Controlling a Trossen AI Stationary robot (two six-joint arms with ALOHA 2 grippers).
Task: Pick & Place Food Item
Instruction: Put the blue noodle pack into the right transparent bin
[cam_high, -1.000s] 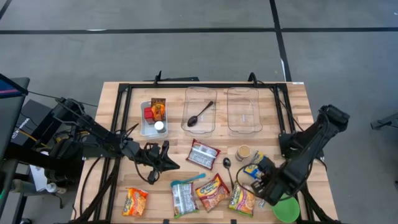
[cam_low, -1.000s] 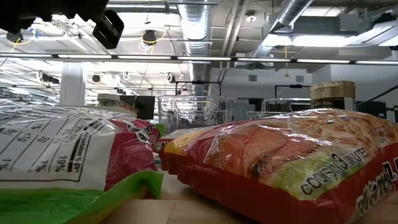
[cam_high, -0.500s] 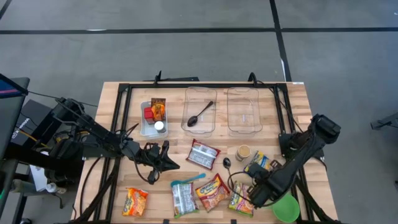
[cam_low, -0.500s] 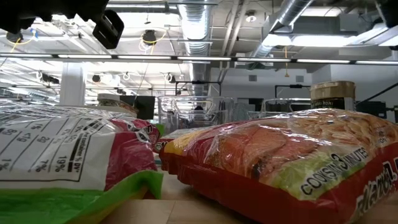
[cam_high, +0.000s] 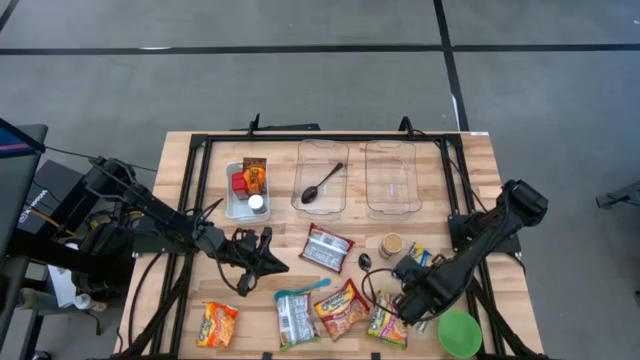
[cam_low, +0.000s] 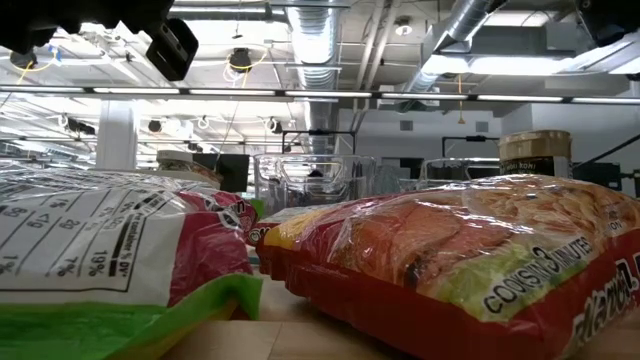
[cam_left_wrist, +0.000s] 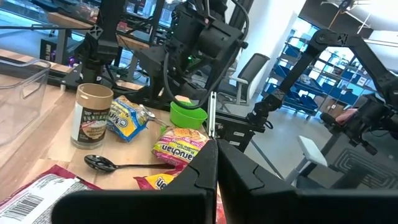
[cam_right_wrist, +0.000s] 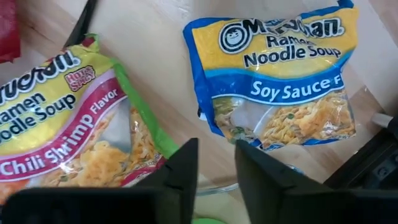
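**Noodle packets lie on the table, none in a gripper**

Ramen packets sit along the near edge of the wooden table (cam_high: 180, 150) in the high view: a green-edged chili shrimp packet (cam_high: 385, 320) lies beside the green bowl (cam_high: 459, 334), and a blue-and-yellow soy sauce packet (cam_high: 418, 258) lies next to the brown-lidded jar (cam_high: 391, 245). The right gripper (cam_high: 408, 308) hovers between the two packets. The left gripper (cam_high: 278, 264) waits over the table's middle, near a red-and-white wrapper (cam_high: 327, 248).

The low view is filled by two noodle packets (cam_low: 470, 260) lying flat.

In the left wrist view, the left fingers (cam_left_wrist: 186, 180) are pressed together, empty; a black spoon (cam_left_wrist: 118, 164) lies beyond.

In the right wrist view, the right fingers (cam_right_wrist: 186, 168) stand slightly apart over bare wood between the chili shrimp packet (cam_right_wrist: 62, 124) and soy sauce packet (cam_right_wrist: 283, 74), gripping nothing.
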